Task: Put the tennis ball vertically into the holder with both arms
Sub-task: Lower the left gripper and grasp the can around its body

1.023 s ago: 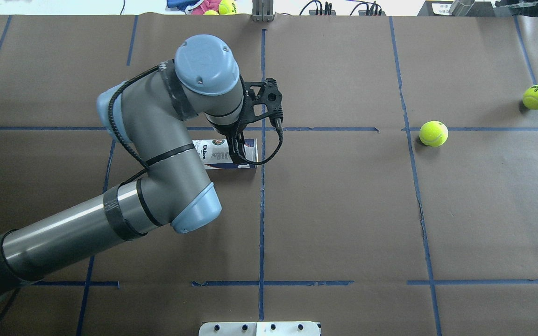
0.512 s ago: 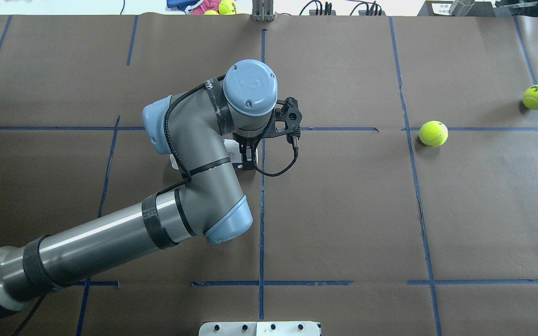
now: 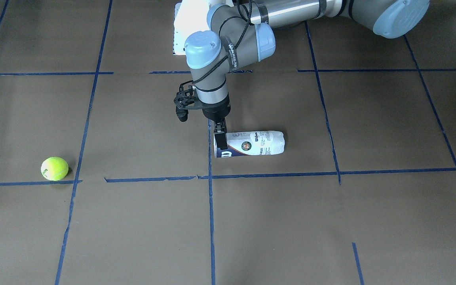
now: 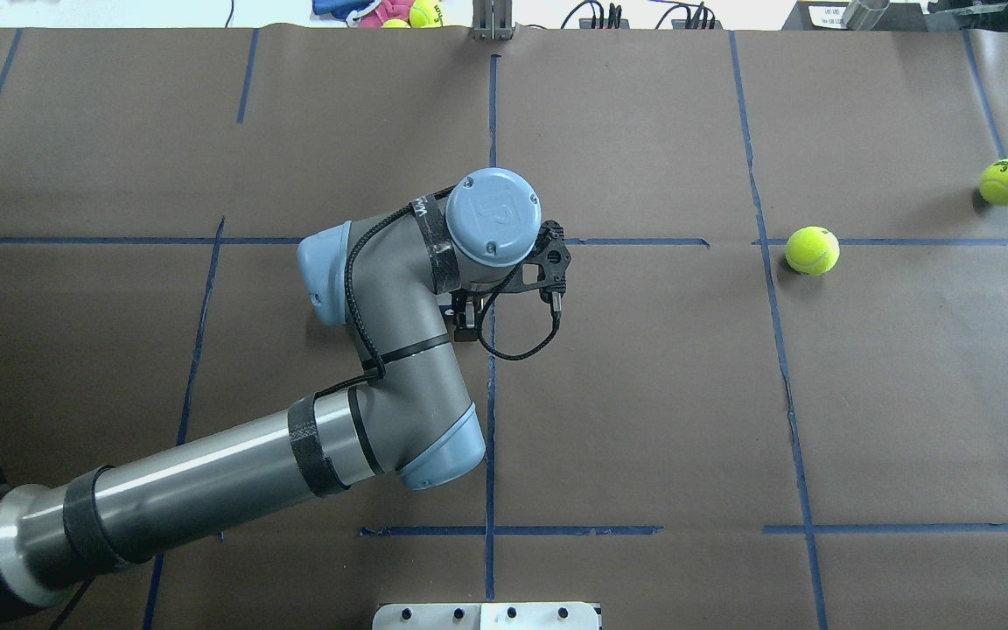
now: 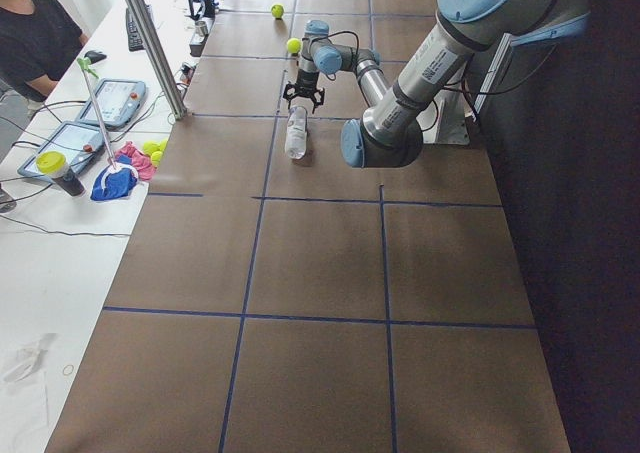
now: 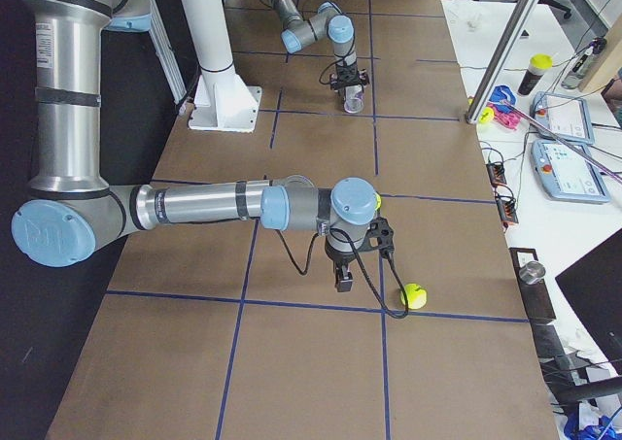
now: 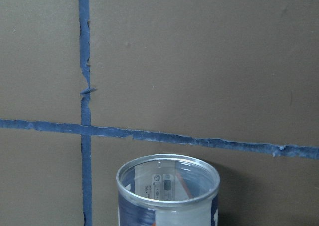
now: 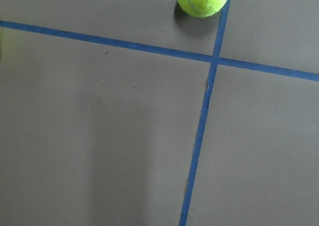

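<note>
**Left tool** (image 3: 221, 141). The fingers point straight down and are open astride the holder (image 3: 257, 144), just behind its open mouth. In the front view only one finger shows, in front of the wall. In the overhead view the left arm (image 4: 381, 350) covers most of the holder.

Reason for the coming grip, as a judgement: a hold at the mouth end lets the tool tip the holder up onto its closed base. With the fingers on the outside of the wall, the mouth is left free.

**Holder.** It lies on its side on the desk (image 3: 331, 221). The mouth faces the robot's right and sits just beside a line of tape (image 3: 211, 206); the base faces the robot's left. The left wrist view shows the metal rim and no ball inside. The holder is not yet upright, so insertion cannot start.

**Right tool** (image 6: 342, 280). It shows only in the right-side view, hanging above the desk. Whether it is open or closed cannot be told. Its wrist view shows bare desk, with one ball only at the top edge.

**Ball** (image 4: 812, 250). It rests on the desk, well apart from the holder, on the robot's right. A second ball (image 4: 1007, 181) lies farther right. Nothing touches either ball. Their position suggests the right tool takes the pick while the left tool steadies the holder.
</note>
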`<state>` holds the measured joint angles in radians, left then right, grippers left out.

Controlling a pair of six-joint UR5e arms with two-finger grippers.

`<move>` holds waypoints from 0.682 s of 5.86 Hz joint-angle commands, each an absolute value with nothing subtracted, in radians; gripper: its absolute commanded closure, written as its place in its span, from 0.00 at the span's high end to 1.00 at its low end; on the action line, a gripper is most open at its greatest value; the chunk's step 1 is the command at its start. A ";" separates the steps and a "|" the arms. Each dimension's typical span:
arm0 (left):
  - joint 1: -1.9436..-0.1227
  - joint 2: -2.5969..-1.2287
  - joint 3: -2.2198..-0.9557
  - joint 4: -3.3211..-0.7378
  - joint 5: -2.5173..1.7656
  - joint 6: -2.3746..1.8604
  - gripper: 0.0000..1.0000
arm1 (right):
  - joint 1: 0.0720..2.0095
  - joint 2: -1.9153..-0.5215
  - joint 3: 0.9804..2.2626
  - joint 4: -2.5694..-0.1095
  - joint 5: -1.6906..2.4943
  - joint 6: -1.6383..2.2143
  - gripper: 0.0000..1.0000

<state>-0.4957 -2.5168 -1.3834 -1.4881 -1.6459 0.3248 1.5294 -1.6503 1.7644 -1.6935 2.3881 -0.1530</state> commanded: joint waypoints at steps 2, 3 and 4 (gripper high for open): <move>-0.486 -2.514 -1.355 -1.520 -1.626 0.327 1.00 | 1.529 -1.654 1.767 -1.694 2.398 -0.153 1.00; -0.486 -2.514 -1.341 -1.532 -1.606 0.328 1.00 | 1.529 -1.654 1.764 -1.694 2.423 -0.155 1.00; -0.486 -2.514 -1.310 -1.587 -1.583 0.331 1.00 | 1.529 -1.655 1.764 -1.694 2.424 -0.155 1.00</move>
